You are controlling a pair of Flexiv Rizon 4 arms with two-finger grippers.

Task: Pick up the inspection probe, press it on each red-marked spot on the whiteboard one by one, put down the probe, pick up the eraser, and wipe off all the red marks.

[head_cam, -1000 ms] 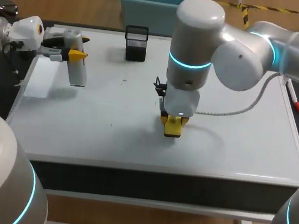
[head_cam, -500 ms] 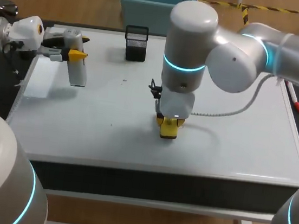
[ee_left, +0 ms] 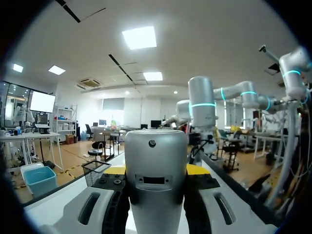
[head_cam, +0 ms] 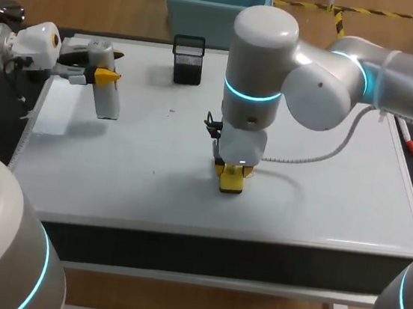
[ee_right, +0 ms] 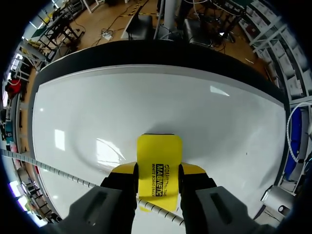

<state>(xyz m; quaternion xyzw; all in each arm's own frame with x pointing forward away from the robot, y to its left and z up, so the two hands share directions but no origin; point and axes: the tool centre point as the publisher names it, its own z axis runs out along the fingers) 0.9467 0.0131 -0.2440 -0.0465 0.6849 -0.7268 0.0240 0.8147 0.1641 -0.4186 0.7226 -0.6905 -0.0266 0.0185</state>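
- Eraser: the flat yellow rectangular whiteboard eraser (ee_right: 159,155) lies pad-down on the board near its middle, a little toward the front edge. The right hand (ee_right: 158,171) grips it from both sides, fingers clenched on its long edges. The wrist stands vertical above it, which sets the whole pad face on the surface, as wiping requires.
- Probe: the grey-white cylindrical inspection probe (head_cam: 106,97) is not set down. The left hand (ee_left: 157,170) grasps it between both yellow tips and holds it aloft over the board's rear left corner, well apart from the eraser. Judged as parked there, it leaves the wiping path free.
- Surface: the glossy white whiteboard (head_cam: 321,202) covers most of the dark desk (head_cam: 179,251). No red mark can be made out in the head view or the right wrist view; only a few tiny dark specks show left of the eraser.
- Room: bare board lies on every side of the eraser. A black mesh pen holder (head_cam: 187,60) stands at the rear edge and a red-capped marker (head_cam: 405,135) lies beside the right edge, both well clear of it.
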